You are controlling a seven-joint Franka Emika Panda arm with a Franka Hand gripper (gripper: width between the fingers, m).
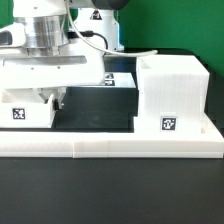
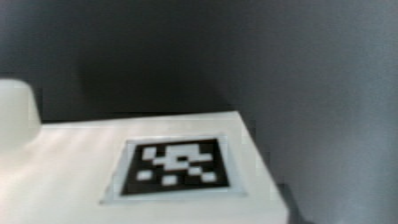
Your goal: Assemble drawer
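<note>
The large hollow white casing (image 1: 170, 92) stands at the exterior view's right, open side up, with a tag (image 1: 167, 124) on its front. A smaller white box (image 1: 28, 110) with a tag sits at the left, just behind the low wall. My gripper (image 1: 50, 97) hangs directly over this box, with its wide white hand just above it. The fingertips show just beside the box's right end. A second white part (image 1: 122, 78) lies behind, in the middle. The wrist view shows a white surface (image 2: 71, 170) bearing a tag (image 2: 178, 165), very close, and no fingers.
The long low white L-shaped wall (image 1: 110, 147) runs along the front, and the casing rests against it, with the small box just behind it. The black table (image 1: 95, 110) shows between them. Cables and the arm fill the upper left.
</note>
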